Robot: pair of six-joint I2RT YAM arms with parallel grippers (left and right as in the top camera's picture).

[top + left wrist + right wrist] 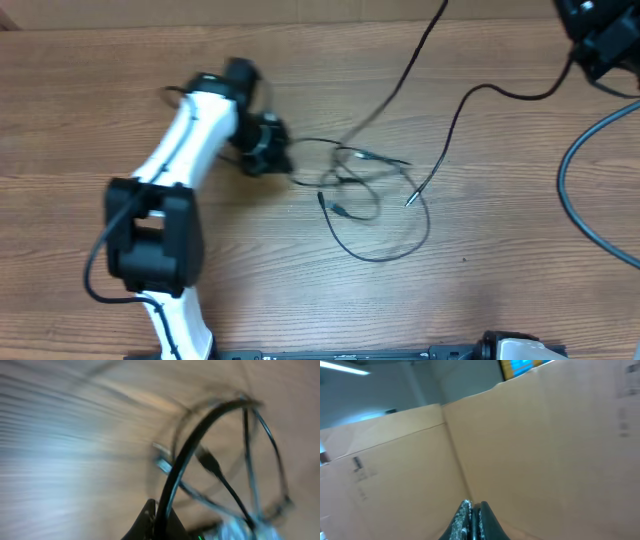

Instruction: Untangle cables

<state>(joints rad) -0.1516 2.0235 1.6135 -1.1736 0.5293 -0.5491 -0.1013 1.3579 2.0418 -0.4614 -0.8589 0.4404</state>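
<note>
Thin black cables point(365, 190) lie in loose tangled loops mid-table, with small plug ends, one silvery point(411, 200). My left gripper point(283, 160) sits at the tangle's left edge. In the blurred left wrist view it point(160, 510) is shut on a black cable point(200, 430) that arcs up from between its fingers, and more loops and a plug point(210, 462) lie beyond. One cable point(470, 95) runs from the tangle up to my right gripper point(582, 55) at the far right. In the right wrist view its fingers point(472, 506) are pressed together, with a dark strip between them.
Another thin cable point(415, 50) runs from the tangle off the top edge. A thick grey-blue robot cable point(580, 190) loops at the right edge. Cardboard walls point(545, 435) stand behind the table. The right arm's base point(515, 347) is at the front edge.
</note>
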